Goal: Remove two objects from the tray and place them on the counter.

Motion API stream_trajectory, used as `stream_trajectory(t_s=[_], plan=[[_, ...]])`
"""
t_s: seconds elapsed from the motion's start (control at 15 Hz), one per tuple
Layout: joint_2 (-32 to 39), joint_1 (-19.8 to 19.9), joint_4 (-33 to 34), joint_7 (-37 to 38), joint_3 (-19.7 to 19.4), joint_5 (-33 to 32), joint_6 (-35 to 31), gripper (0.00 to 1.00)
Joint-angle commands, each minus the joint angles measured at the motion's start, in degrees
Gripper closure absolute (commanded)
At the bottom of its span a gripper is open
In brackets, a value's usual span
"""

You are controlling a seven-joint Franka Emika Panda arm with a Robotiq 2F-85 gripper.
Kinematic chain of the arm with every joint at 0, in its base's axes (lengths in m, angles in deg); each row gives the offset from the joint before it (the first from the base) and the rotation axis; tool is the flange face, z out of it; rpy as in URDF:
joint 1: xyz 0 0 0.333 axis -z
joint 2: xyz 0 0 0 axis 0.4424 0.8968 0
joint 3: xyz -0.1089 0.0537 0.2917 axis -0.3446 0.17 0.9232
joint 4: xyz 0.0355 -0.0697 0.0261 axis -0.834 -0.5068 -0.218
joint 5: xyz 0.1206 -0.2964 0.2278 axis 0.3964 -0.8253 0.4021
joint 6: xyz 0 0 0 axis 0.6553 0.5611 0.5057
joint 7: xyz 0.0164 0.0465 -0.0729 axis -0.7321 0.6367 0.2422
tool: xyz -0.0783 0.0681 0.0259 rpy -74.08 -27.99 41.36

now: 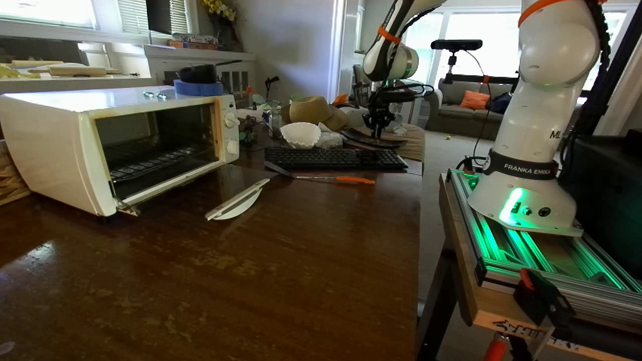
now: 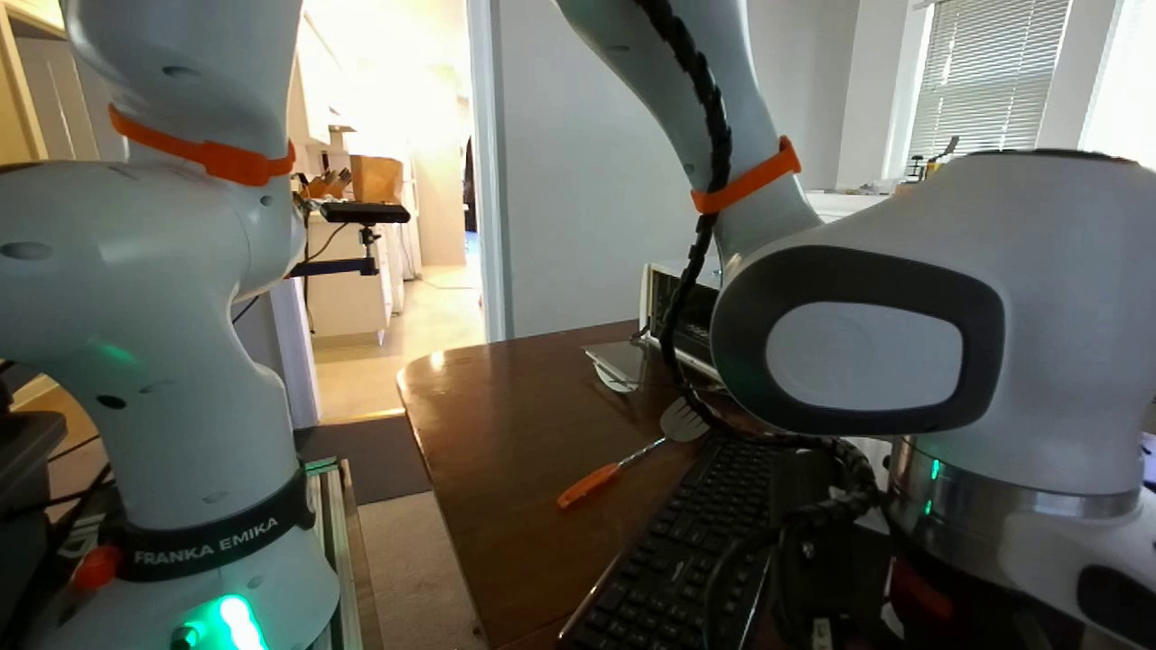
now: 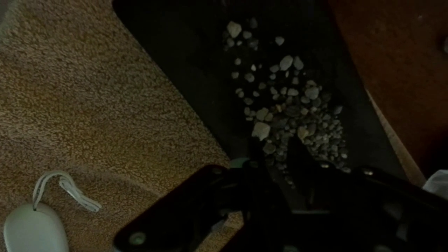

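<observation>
Counter [image 1: 241, 271] gleams brown and a sofa [image 1: 464, 120] fronts bright windows [image 1: 494, 27], the end effector [image 3: 276, 143] narrowly parted over the tray [image 3: 206, 73].

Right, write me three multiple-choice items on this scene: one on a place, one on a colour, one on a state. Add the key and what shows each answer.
1. Where do the pebbles lie?
A) On the tan cloth
B) On the dark tray
C) On the keyboard

2. What colour is the spatula handle?
A) Orange
B) Blue
C) Green

3. How does the tool stand?
A) Fully shut, with no gap
B) Hidden from every view
C) Open, with a gap

Right letters:
1: B, since the wrist view shows them scattered over its dark surface.
2: A, since it shows orange in both exterior views.
3: C, since pebbles can be seen through its gap in the wrist view.
</observation>
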Motion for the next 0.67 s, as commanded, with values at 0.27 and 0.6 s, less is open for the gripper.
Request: stream_trajectory(t_s=[0.27,0.6], plan=[[1.61,1.25,0.46,-1.57,0.63,1.85,-1.49,0.80],[1.64,1.66,0.42,-1.67,0.64,1.83,-1.26,0.86]])
